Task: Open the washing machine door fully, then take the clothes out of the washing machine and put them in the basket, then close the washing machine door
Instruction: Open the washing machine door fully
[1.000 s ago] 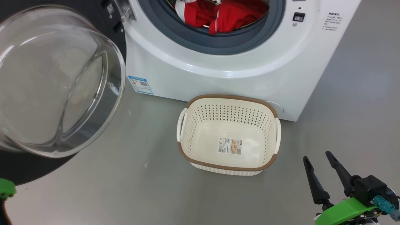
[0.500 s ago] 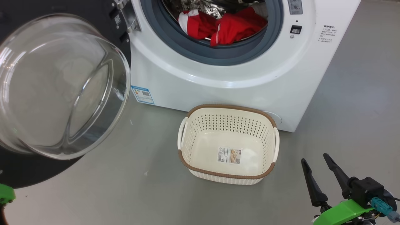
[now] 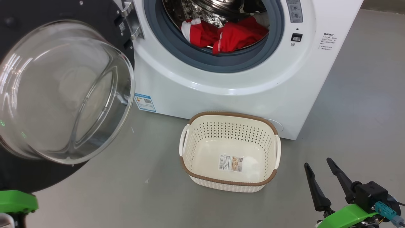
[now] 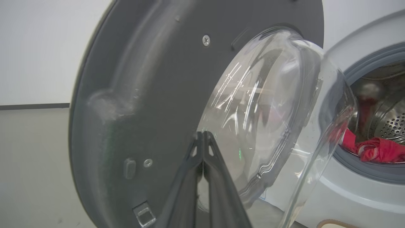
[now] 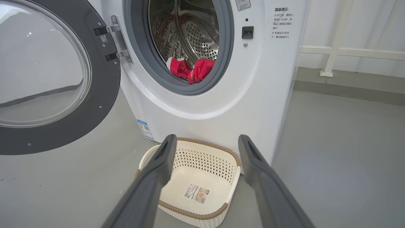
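The clothes point(image 3: 231, 36) lie bunched at the front lip of the drum point(image 3: 218, 8), with the door point(image 3: 63, 91) wide open. They look soft, light and limp, likely best pinched at a raised fold. The right end effector point(image 3: 317, 163) hangs spread beside the basket point(image 3: 221, 182). The left end effector point(image 4: 202, 134) is pressed together, empty, by the door.

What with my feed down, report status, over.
Left gripper jaws shut by open washing machine door; right gripper jaws open. Red clothes in drum, basket empty. Nothing blocking.

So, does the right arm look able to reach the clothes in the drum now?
Probably yes: the washing machine door stands wide open, the clothes lie bare at the mouth of the drum, and the right gripper is open; only the low basket sits between.
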You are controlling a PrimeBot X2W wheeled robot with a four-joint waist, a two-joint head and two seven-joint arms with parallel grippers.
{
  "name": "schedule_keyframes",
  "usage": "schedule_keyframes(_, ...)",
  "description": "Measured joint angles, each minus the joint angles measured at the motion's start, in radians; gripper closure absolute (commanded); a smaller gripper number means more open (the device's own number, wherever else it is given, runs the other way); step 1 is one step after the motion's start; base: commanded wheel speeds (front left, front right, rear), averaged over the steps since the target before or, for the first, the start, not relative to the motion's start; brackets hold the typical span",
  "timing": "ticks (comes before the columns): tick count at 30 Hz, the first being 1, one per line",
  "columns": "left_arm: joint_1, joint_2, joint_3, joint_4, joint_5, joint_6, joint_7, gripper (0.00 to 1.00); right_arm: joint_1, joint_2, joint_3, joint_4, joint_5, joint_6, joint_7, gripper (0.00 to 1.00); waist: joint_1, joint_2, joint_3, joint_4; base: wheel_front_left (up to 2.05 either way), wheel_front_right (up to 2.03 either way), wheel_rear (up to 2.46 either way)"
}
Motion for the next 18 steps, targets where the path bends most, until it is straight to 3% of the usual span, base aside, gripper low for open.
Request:
schedule_keyframes(9, 0.083, -0.045, -0.092, -0.126, -0.019, 0.0, 0.0, 1.0, 0.001, 0.005, -0.01, -0.001, 0.0, 0.0, 0.0, 0.0, 0.0, 0.0, -0.012, -0.01, 0.0, 0.0, 0.0)
schedule_keyframes(11, 0.108, -0.061, -0.121, -0.163, -0.019, 0.0, 0.0, 0.71, 0.003, 0.005, -0.011, -0.003, 0.0, 0.0, 0.0, 0.0, 0.0, 0.0, -0.014, -0.015, 0.0, 0.0, 0.0)
schedule_keyframes(14, 0.152, -0.08, -0.17, -0.212, -0.017, 0.0, 0.0, 0.52, 0.014, 0.006, -0.015, -0.005, 0.0, 0.0, 0.0, 0.0, 0.0, 0.0, -0.019, -0.025, 0.0, 0.0, 0.0)
schedule_keyframes(15, 0.179, -0.088, -0.192, -0.236, -0.018, 0.0, 0.0, 0.06, 0.016, 0.008, -0.019, -0.006, 0.0, 0.0, 0.0, 0.0, 0.0, 0.0, -0.021, -0.032, 0.0, 0.0, 0.0)
schedule_keyframes(16, 0.191, -0.089, -0.202, -0.246, -0.021, 0.0, 0.0, 0.0, 0.016, 0.008, -0.021, -0.007, 0.0, 0.0, 0.0, 0.0, 0.0, 0.0, -0.022, -0.035, 0.0, 0.0, 0.0)
schedule_keyframes(18, 0.211, -0.09, -0.218, -0.261, -0.027, 0.0, 0.0, 0.0, 0.016, 0.009, -0.023, -0.007, 0.0, 0.0, 0.0, 0.0, 0.0, 0.0, -0.025, -0.044, 0.0, 0.0, 0.0)
